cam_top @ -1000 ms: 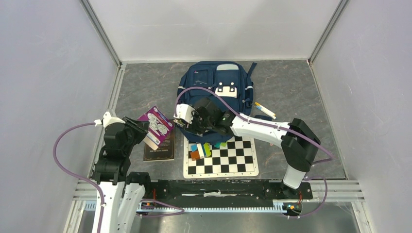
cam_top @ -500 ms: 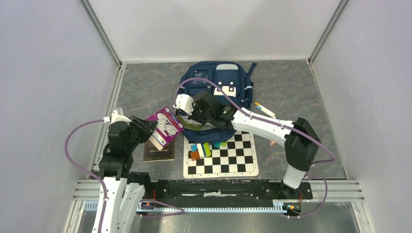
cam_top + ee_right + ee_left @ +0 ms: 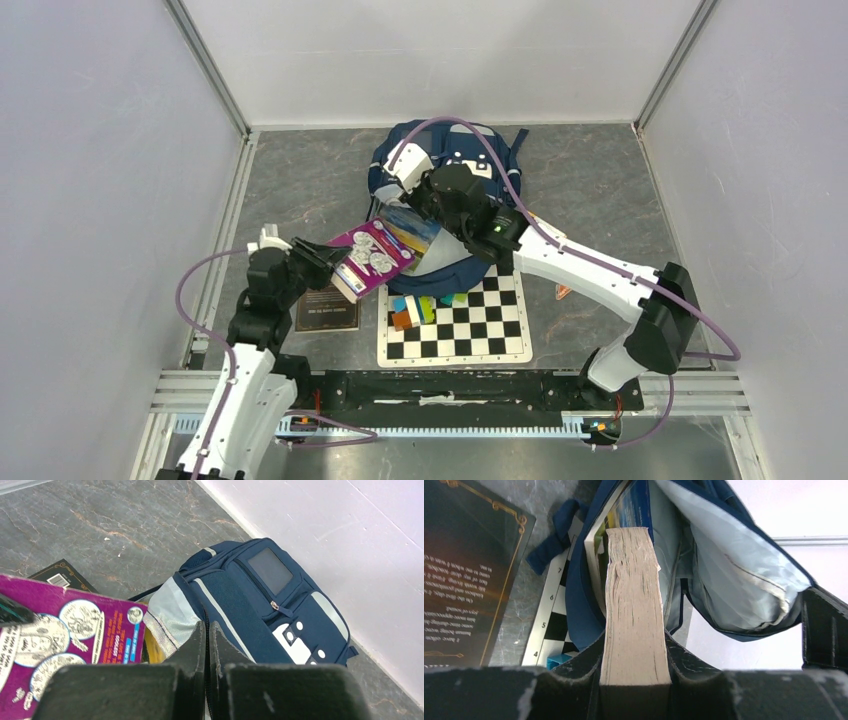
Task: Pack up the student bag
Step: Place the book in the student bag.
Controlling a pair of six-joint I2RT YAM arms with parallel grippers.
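A: Bag [image 3: 386,178] position?
B: Far centre of the table [image 3: 300,190], pockets up, mouth gaping toward the arms. Right gripper [image 3: 206,639]: fingers pressed together, pinching the mouth's upper rim.
A: Left gripper [image 3: 634,652]?
B: Partly open, clamped on the near end of the purple book [image 3: 375,258], one finger on each cover. The book's far end sits at the mouth, over the lower lip.
A: What differs between views?
B: Left wrist shows up close the pale lining and a second book [image 3: 626,510] inside, just beside the purple one's left face. Top alone shows most of the board [image 3: 470,330] and blocks [image 3: 420,308], just nearer than the bag.
A: Clearance?
B: Open lining to the purple book's right. Dark book [image 3: 328,308] lies flat left of the board, under the gripper.
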